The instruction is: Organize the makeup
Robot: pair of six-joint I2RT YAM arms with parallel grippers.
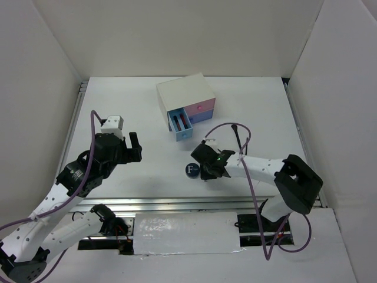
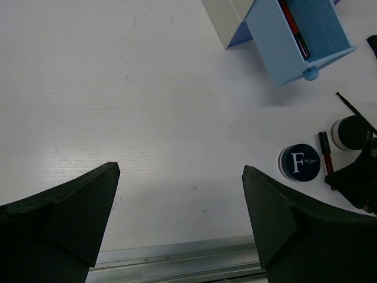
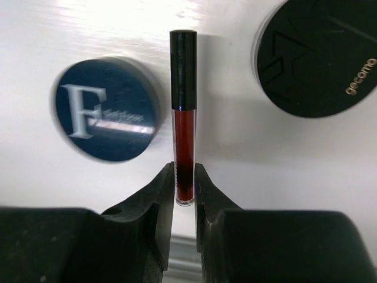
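My right gripper (image 3: 184,177) is shut on the bottom end of the small dark-red tube (image 3: 183,118), which has a black cap and points away from me. The round dark-blue compact (image 3: 106,109) marked "F" lies just left of the tube, and the round black jar (image 3: 321,56) lies to its right. In the top view the right gripper (image 1: 207,170) sits next to the compact (image 1: 192,171). My left gripper (image 2: 181,200) is open and empty over bare table, left of the compact (image 2: 300,162). A thin black brush (image 2: 353,109) lies by the jar (image 2: 347,131).
The white box (image 1: 186,97) stands at the back centre. Its blue drawer (image 1: 179,125) is pulled open, with red-black pencils (image 2: 293,26) inside. The pink drawer (image 1: 200,109) is closed. A metal rail (image 2: 177,259) runs along the near table edge.
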